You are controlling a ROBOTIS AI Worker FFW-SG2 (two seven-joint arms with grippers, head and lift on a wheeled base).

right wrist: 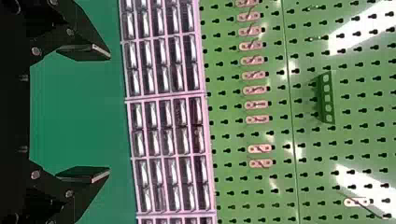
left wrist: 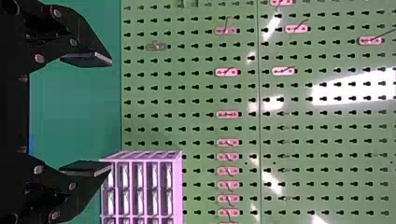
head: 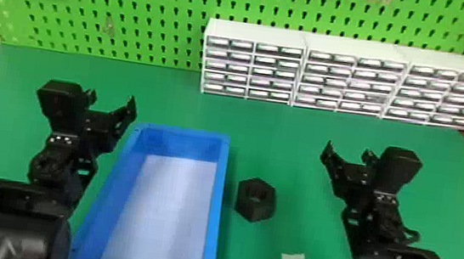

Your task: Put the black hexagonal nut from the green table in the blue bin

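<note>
And here's the black nut [head: 254,206], a little right of centre in the lower half of the head view, flat on the green worktop [head: 297,148], its hole facing up. It sits just beside the right-hand wall of the blue bin [head: 217,206], near but outside.

Now, who's closer? The right pincer [head: 348,152], right of centre in the frame, fingers spread, nothing between them. From there the nut lies down and to the left in the picture, so back towards the robot and inward. The left pincer [head: 112,100], left of centre, is also apart and empty, but it's farther off, with the bin lying between its arm and the nut.

So this looks like one for the right arm, still at the approach. The nut shows no clear long axis, so two opposite flats should offer the grip. Watch that near bin wall: a finger coming down on that side could catch the rim. After that, just a short hop left over it.
</note>
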